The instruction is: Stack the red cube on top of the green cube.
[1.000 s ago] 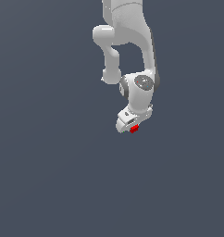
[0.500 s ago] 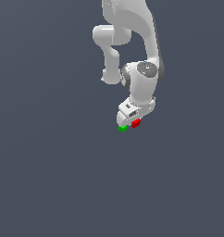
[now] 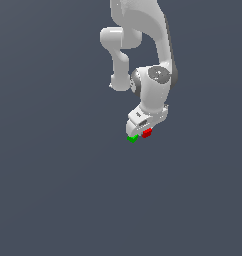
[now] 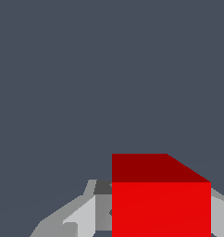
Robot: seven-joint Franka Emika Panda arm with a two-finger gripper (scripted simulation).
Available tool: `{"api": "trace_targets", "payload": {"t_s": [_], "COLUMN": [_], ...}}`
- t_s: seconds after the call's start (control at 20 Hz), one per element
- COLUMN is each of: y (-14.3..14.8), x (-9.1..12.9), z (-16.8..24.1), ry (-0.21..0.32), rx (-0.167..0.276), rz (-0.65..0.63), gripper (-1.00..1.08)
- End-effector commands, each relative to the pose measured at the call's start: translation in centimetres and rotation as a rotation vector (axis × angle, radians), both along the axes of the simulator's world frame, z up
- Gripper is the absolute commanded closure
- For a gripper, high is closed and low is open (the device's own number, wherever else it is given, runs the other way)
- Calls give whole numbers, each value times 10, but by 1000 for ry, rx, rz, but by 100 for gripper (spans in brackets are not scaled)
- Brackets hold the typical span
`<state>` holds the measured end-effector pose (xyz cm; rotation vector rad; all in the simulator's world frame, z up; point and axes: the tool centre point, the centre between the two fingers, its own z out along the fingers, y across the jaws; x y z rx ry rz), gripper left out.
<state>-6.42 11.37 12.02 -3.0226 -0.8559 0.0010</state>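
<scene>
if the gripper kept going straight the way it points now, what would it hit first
Probably the bare grey floor. The gripper, shut on the red cube, points down, with the green cube just beside it in the exterior view, though depth is unclear.

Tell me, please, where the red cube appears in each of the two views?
Exterior view: the red cube sits under the white pincer, beside the green cube.
Wrist view: the red cube fills the lower part, between the fingers.
Shared landmark: the pincer.
</scene>
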Motion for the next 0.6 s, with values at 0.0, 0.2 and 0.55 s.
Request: {"api": "trace_targets", "payload": {"t_s": [0.0,0.2,0.55], "y": [-1,-8,-32], "x": [-1,-7,-25], "z": [-1,-9,-38], "ry": [-1,-1,-1], "rx": [0,0,0], "rz": [0,0,0], "gripper": [108,108,108]}}
